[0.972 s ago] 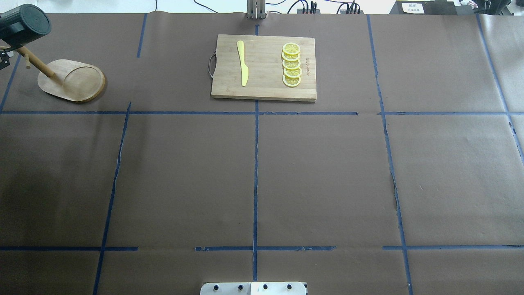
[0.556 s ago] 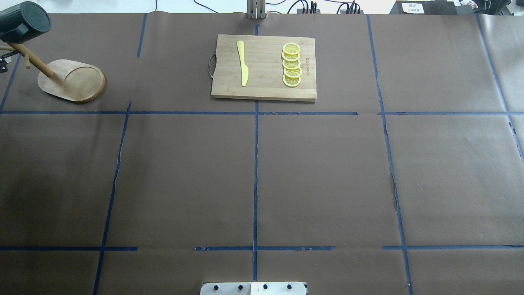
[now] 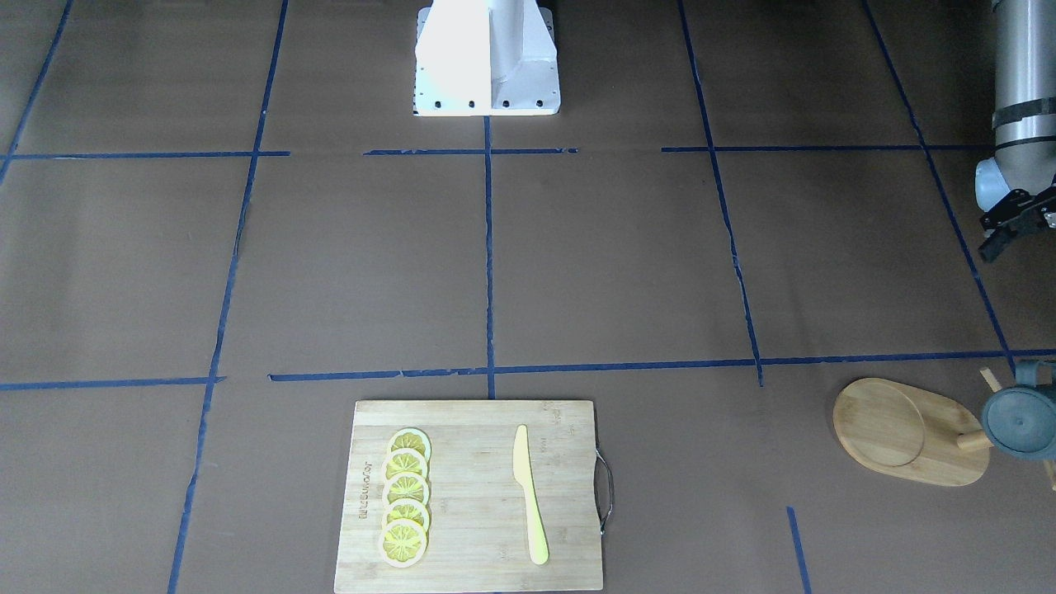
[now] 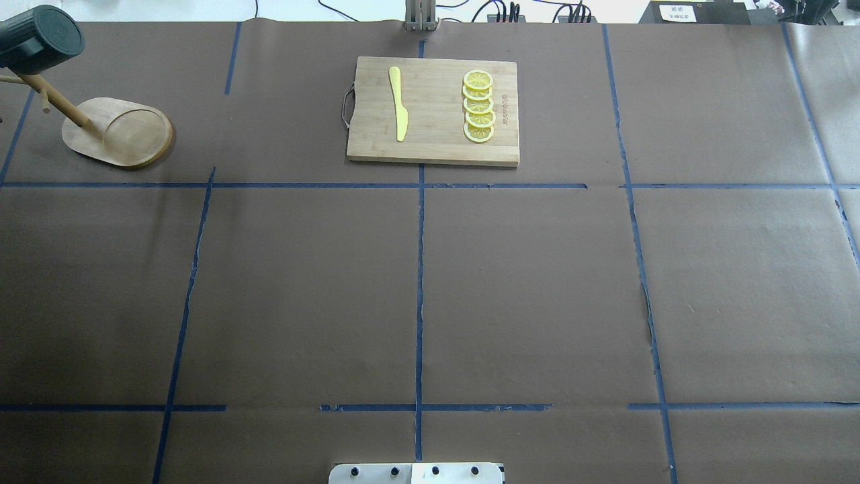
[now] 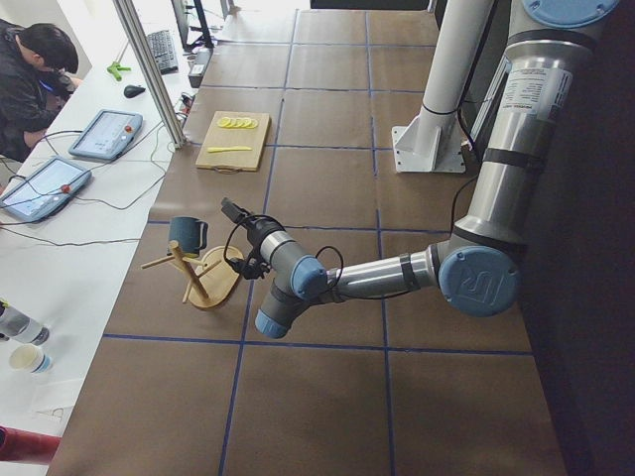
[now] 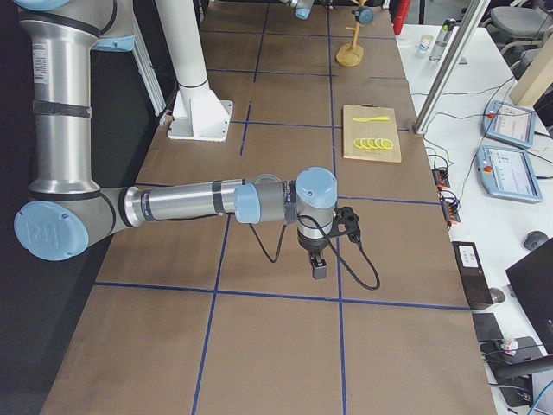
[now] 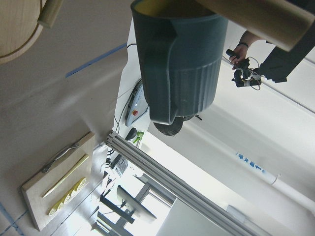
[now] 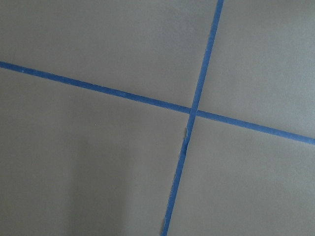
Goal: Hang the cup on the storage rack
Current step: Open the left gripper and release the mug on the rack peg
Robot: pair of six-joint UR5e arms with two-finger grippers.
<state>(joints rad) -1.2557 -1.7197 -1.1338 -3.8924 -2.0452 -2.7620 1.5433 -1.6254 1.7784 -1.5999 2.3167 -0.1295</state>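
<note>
Cup (image 4: pixel 40 39) is hung on a peg of the storage rack (image 4: pixel 117 131), at the surface's (image 4: pixel 537 282) 10 o'clock corner. The left arm is stretched out low, its pincer (image 3: pixel 994 233) spread open near the cup but apart from it. Whether the right pincer (image 6: pixel 318 266) is open cannot be told. The cup is ribbed, teal-grey outside and yellow inside.

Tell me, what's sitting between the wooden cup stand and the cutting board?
Nothing sits there. In the overhead view, only bare brown paper with one blue tape line lies between the storage rack and the cutting board.
</note>
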